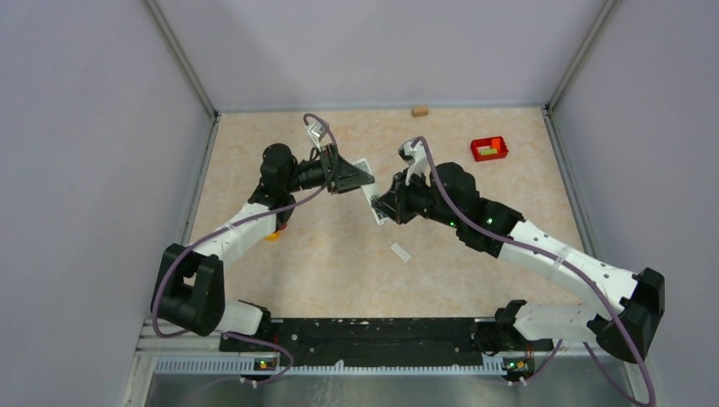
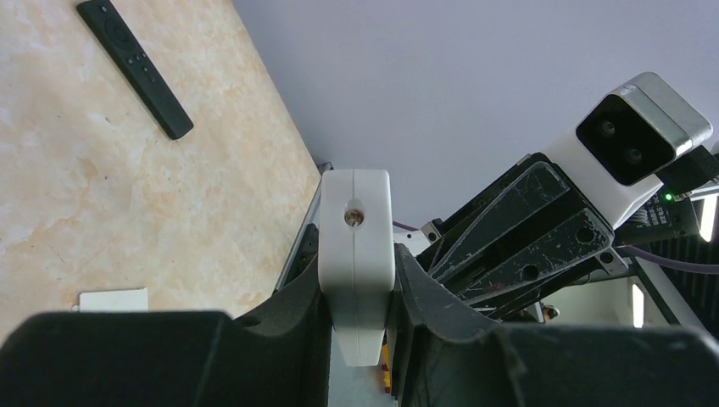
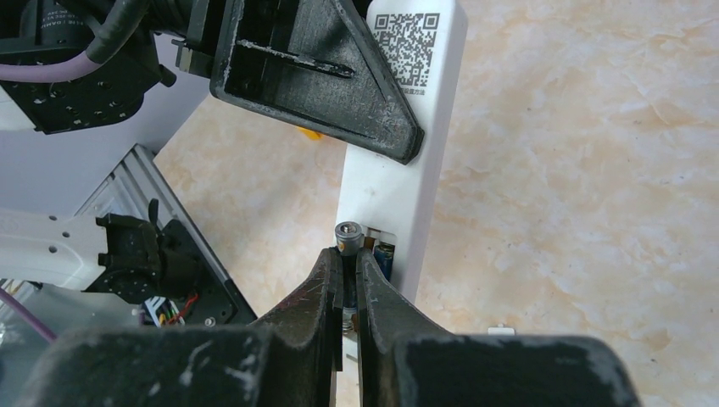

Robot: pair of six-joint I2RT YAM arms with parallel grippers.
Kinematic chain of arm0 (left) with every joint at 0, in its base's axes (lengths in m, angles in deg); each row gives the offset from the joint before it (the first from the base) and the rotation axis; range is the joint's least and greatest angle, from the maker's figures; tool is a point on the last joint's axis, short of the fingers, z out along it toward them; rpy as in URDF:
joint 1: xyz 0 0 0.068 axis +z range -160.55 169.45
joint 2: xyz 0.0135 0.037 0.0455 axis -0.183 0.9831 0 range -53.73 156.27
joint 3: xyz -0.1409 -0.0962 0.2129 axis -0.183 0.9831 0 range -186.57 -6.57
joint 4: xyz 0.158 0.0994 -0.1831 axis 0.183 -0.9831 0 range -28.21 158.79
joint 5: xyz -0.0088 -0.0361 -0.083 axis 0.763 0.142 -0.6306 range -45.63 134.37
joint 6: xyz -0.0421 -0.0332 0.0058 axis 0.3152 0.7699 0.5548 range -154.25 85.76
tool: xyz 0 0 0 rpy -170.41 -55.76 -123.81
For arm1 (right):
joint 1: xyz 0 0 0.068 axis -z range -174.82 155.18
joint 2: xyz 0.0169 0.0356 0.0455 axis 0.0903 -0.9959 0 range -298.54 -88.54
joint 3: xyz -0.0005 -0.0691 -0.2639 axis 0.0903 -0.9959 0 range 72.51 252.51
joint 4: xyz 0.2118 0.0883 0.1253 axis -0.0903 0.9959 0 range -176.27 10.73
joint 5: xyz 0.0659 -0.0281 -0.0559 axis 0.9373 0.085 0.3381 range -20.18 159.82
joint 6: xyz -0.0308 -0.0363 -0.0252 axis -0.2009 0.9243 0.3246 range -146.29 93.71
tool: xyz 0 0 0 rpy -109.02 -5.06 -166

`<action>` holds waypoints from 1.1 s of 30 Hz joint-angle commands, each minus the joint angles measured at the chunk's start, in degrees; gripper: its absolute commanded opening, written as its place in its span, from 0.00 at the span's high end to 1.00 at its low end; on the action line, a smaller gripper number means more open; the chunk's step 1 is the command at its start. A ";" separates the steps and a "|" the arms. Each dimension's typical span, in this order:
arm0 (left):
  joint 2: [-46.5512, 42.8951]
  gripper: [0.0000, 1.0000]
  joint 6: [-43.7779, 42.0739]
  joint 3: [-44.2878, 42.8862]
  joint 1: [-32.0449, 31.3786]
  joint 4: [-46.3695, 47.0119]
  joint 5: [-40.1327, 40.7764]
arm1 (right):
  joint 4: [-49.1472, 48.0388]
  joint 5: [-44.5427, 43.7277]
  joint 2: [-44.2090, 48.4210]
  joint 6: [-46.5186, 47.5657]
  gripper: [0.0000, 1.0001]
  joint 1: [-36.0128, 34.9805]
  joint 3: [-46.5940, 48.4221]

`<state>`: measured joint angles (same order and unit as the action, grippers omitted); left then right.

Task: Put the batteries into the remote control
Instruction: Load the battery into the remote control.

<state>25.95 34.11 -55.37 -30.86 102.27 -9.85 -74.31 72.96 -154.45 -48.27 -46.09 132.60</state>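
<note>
My left gripper is shut on the white remote control, holding it off the table with its open battery compartment toward the right arm. In the right wrist view the remote carries a QR label, and a blue battery lies in the compartment. My right gripper is shut on a dark battery with a silver end, right at the compartment's empty slot beside the blue one. From above, the two grippers meet at the remote over the table's middle.
A small white cover plate lies on the table in front of the grippers. A black remote lies flat on the table in the left wrist view. A red box sits back right, a small wooden block by the back wall.
</note>
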 commanded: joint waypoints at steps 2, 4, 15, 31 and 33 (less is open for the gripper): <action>-0.54 1.00 2.57 -2.34 0.01 6.52 -1.04 | 2.18 0.57 -0.80 2.33 1.00 -0.88 1.96; -0.60 1.00 2.91 -2.41 0.05 6.64 -1.15 | 2.55 0.53 -0.86 2.89 1.00 -0.90 1.95; -0.43 1.00 2.86 -2.06 0.10 6.60 -1.07 | 3.03 -1.59 0.36 2.75 0.76 -0.86 2.97; -0.31 1.00 2.16 -2.07 0.39 6.26 -0.65 | 3.80 -6.80 3.53 -2.49 0.52 -0.83 5.79; -0.59 1.00 1.65 -1.86 0.46 6.25 0.12 | 3.99 -8.31 3.85 -3.86 0.43 -0.77 5.98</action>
<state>26.40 35.71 -55.37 -30.69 104.45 -9.46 -70.94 69.51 -152.83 -49.76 -46.79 134.94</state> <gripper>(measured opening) 0.284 0.499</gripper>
